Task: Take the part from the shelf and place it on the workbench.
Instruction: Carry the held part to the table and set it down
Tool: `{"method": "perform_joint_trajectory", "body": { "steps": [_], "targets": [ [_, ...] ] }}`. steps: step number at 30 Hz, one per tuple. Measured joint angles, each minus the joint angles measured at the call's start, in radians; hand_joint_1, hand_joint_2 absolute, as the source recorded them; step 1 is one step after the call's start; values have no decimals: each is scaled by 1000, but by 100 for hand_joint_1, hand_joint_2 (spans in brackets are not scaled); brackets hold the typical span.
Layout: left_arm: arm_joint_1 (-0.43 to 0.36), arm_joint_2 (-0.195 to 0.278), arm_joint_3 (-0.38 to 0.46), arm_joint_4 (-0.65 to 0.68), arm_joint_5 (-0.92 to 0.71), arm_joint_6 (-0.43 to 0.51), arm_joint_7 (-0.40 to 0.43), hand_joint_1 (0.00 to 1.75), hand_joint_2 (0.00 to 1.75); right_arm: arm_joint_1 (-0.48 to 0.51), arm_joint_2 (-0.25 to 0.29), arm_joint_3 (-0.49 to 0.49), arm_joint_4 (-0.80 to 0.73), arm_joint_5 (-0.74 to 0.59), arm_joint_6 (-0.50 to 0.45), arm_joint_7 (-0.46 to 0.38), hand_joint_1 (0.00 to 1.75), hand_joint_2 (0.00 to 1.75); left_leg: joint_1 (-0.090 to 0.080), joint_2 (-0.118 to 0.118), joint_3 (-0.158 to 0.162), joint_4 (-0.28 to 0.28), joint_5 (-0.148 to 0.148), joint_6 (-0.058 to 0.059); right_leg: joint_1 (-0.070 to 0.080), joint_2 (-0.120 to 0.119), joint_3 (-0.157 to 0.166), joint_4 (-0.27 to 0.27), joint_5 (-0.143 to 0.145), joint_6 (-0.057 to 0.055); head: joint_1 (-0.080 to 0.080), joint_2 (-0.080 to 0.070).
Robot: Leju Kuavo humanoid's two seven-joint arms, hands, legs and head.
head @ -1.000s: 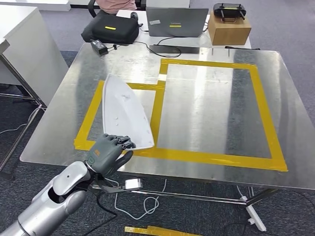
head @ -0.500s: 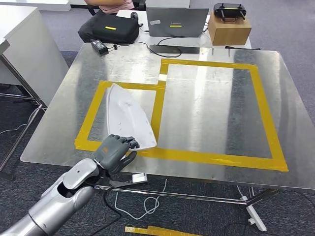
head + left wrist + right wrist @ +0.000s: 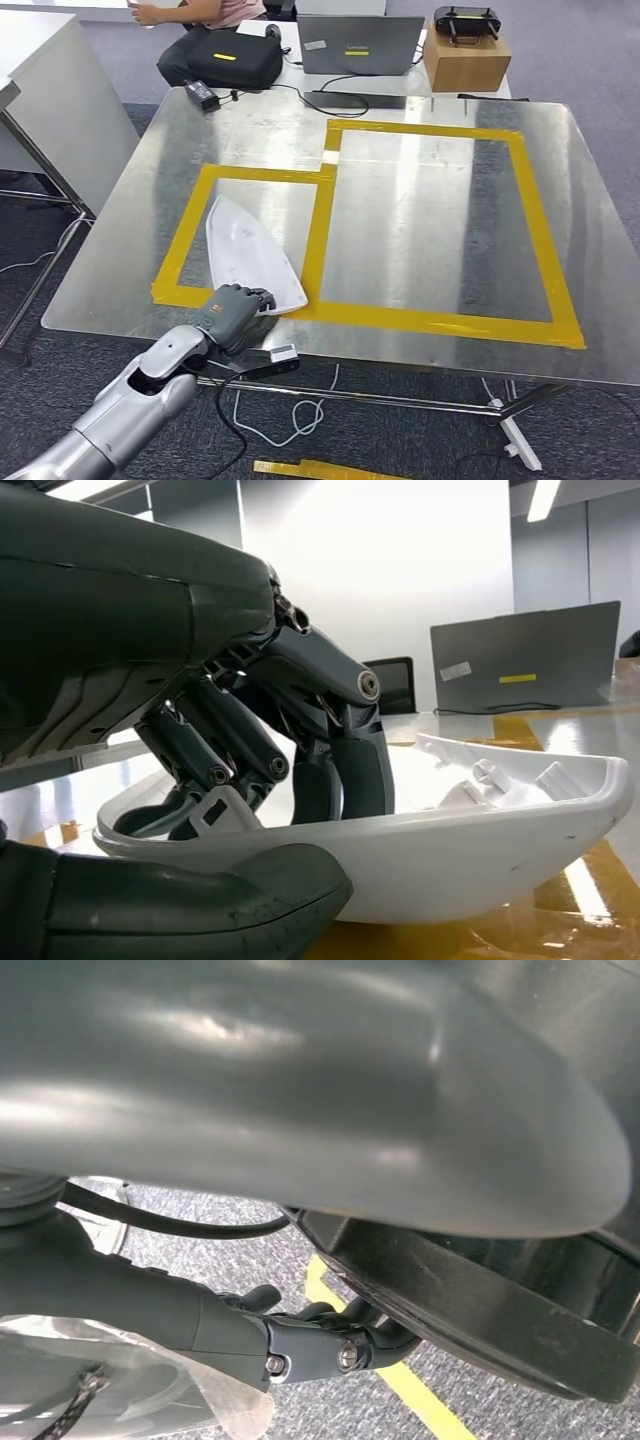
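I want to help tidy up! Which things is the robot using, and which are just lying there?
Using:
white part
left hand, gripping the part's near end
workbench

Just lying there:
laptop
black bag
cardboard box
charger

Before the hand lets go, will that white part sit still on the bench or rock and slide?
The white part looks like a thin, rigid shell, probably light. In the left wrist view its underside curves, so it may rock. The metal workbench looks glossy, so a nudge from the left hand could slide it.
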Motion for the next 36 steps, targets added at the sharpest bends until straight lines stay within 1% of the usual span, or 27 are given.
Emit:
{"method": "perform_joint_trajectory", "body": {
  "steps": [6, 14, 18, 20, 24, 36],
  "targets": [
    [-10, -14, 20, 43, -16, 22, 15, 175, 175, -1, 9, 0, 15, -14, 2, -6, 0, 0, 0, 0, 1, 0, 0, 0, 0, 0, 1, 0, 0, 0, 0, 0],
    [-10, -15, 46, 77, -25, 72, 2, 175, 175, -1, 15, 0, 26, -8, 2, -5, 0, 0, 0, 0, 1, 0, 0, 0, 0, 0, 1, 0, 1, 0, 0, 0],
    [-10, -16, 51, 85, -27, 76, 1, 0, 175, -1, 15, 0, 27, -8, 2, -5, 0, 0, 0, 0, 1, 0, 0, 0, 0, 0, 1, 0, 1, 0, 0, 0],
    [-9, -16, 52, 89, -29, 81, -2, 0, 175, -1, 16, 0, 28, -8, 2, -5, 0, 0, 0, 0, 1, 0, 0, 0, 0, 0, 1, 0, 1, 0, 0, 0],
    [-7, -18, 68, 98, -15, 112, -20, 0, 0, -1, 16, 0, 28, -8, 0, -4, 0, 0, 0, 0, 0, 0, 0, 0, 0, 0, 1, 0, 1, 0, 0, 0],
    [-1, -41, 112, 99, 54, 179, -92, 0, 0, -1, 20, 0, 36, -8, -1, -4, 0, 0, 0, 0, 0, 0, 0, 0, 0, 0, 1, 0, 1, 0, 0, 0]
  ]
}}
